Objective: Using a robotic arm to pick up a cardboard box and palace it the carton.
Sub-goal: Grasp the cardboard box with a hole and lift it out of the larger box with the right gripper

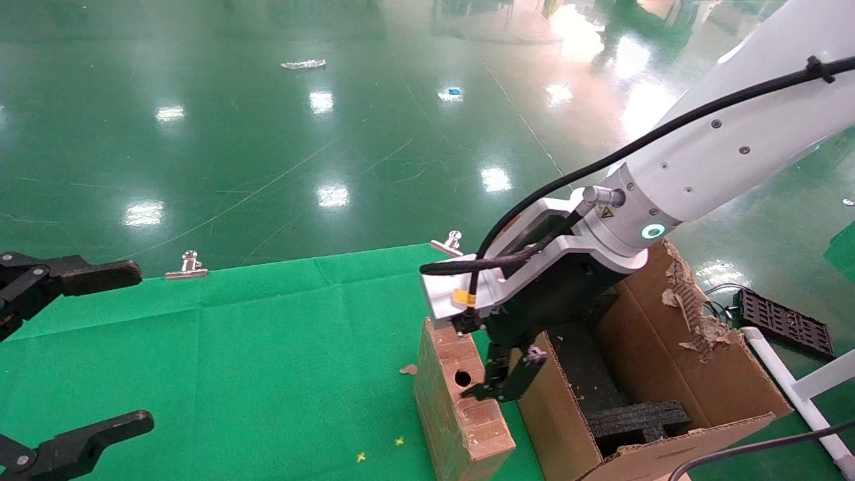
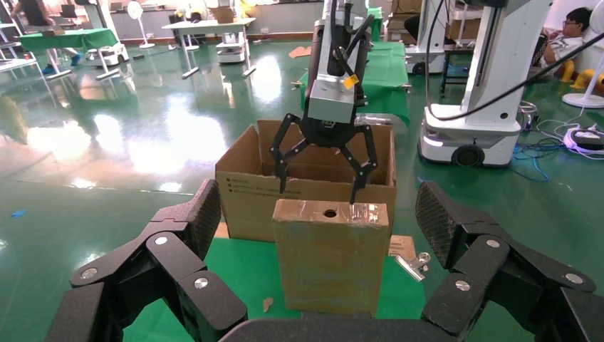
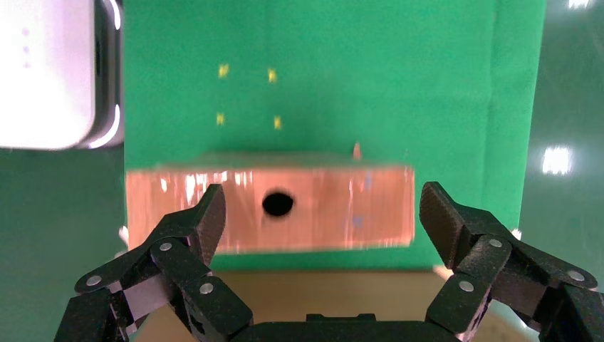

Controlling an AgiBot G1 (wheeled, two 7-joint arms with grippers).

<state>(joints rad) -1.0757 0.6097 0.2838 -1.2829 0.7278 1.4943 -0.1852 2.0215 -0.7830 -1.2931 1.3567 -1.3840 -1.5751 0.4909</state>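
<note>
Cardboard box (image 1: 461,401) stands on edge on the worktop (image 1: 267,347), at 9 o'clock of the carton (image 1: 668,374). Right gripper (image 3: 320,214) is poised above, fingers spread, nothing held. Off-centre closing risks toppling. Left gripper (image 2: 313,235) parked, spread.

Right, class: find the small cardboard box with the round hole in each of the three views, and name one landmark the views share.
Head view: the cardboard box stands on edge at bottom centre, beside the carton.
Left wrist view: centre, in front of the carton, under the right gripper with open jaws.
Right wrist view: centre, seen from above.
Shared landmark: the round hole in its top edge.
</note>
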